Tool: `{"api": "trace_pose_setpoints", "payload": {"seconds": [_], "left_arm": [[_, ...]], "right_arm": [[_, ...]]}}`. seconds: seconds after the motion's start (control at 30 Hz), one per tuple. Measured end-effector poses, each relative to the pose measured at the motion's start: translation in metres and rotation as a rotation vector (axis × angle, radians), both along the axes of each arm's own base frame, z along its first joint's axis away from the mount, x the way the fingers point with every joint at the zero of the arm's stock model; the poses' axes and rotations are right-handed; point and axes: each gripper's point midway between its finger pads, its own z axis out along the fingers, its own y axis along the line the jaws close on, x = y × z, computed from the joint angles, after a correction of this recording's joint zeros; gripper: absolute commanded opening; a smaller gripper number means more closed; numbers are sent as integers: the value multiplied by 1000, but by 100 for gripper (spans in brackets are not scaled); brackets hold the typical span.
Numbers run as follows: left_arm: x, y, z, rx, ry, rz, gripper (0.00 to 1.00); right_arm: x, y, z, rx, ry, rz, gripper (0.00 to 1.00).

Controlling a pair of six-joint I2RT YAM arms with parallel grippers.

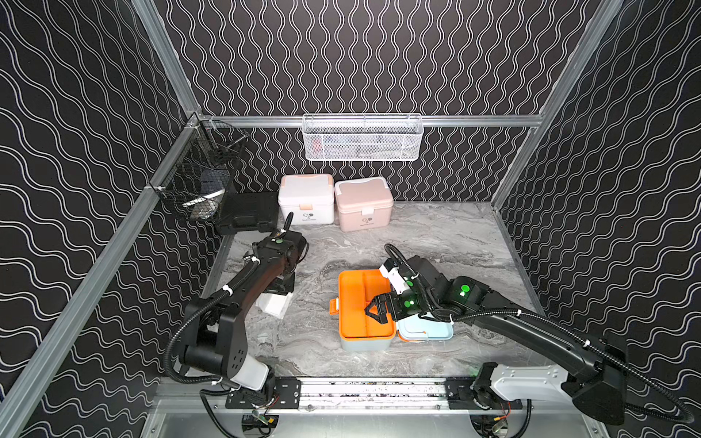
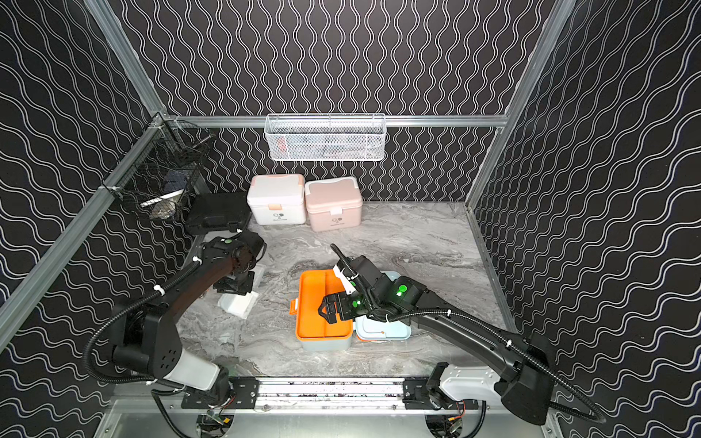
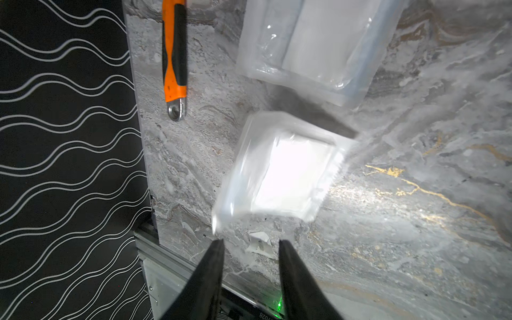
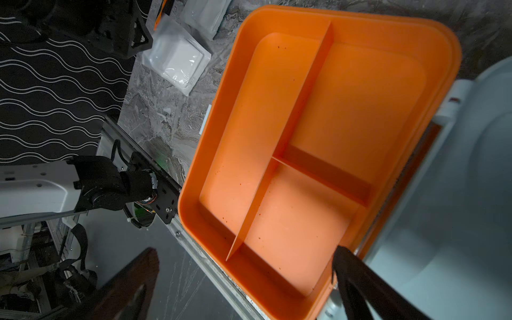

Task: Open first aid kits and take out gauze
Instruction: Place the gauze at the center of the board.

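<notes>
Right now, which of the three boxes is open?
The light blue box with the orange tray, its lid aside; the white box and pink box are shut.

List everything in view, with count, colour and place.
white kit: one, white with peach trim, back, closed
pink kit: one, pink, beside it, closed
blue kit: one, light blue, front centre, open
orange tray: one, inside blue kit, empty
gauze packets: at least two, white, on table by left arm
black case: one, back left
white basket: one, back rail
black basket: one, left rail
handle: one, orange and black, by left wall
table: one, grey marble
left tool: black, open, near gauze, empty
right tool: black, open, over tray
</notes>
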Motion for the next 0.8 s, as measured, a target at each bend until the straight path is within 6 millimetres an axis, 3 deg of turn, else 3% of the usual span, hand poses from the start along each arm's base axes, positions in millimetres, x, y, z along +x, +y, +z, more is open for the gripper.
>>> {"api": "trace_pose_setpoints", "payload": {"seconds": [0.27,0.43,0.6,0.8], "left_arm": [[-2,3,10,4,-33,5,43],[1,-12,16,-96,-79,1,41],[2,-46,4,-308,-102,-14,10],[0,-63,-40,-384,30,2,0]], "right_arm": [[-1,-1,0,0,0,-4,100],[0,-2,-1,-1,3,-10,100],[0,-2,-4,1,13,-25,100],[-1,-3,-6,2,16,-28,100]]}}
